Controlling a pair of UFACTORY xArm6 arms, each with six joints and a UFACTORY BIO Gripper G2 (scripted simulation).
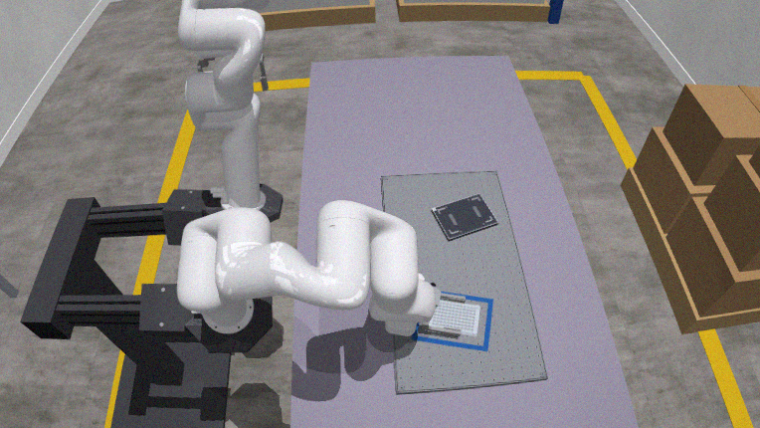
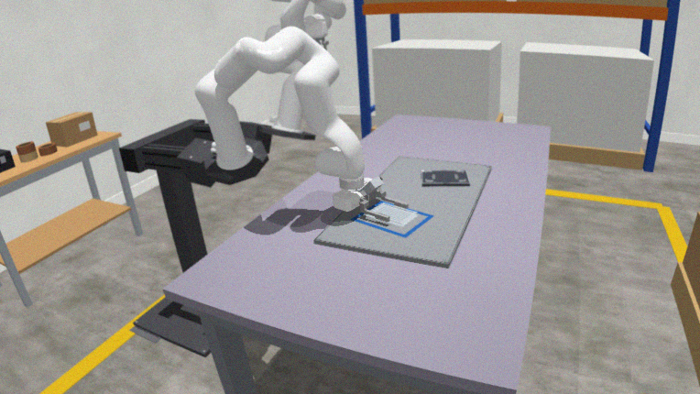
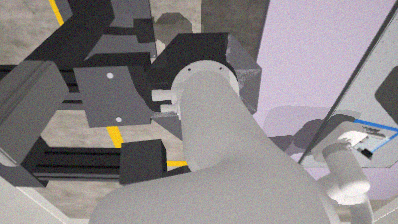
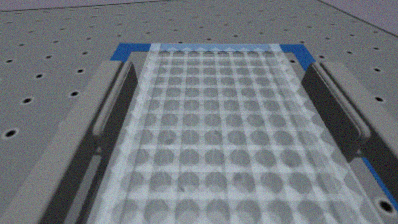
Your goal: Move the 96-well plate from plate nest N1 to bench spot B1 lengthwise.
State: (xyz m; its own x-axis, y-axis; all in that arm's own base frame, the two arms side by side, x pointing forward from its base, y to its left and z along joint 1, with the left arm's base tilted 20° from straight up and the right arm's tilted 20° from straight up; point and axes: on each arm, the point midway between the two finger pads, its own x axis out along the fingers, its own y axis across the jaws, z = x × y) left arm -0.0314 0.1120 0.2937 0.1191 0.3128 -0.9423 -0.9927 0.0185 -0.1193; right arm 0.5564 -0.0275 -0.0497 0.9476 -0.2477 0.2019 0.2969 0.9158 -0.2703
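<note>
Left claw is spread wide with nothing held, well apart from the worktop. Right claw is closed on the long sides of the 96-well plate, one finger per side. Plate is seen lengthwise within the blue taped outline, around right claw's fingertips; contact with the board below can't be told. Plate nest is left vacant, apart from right claw, toward left claw's end of the board.
</note>
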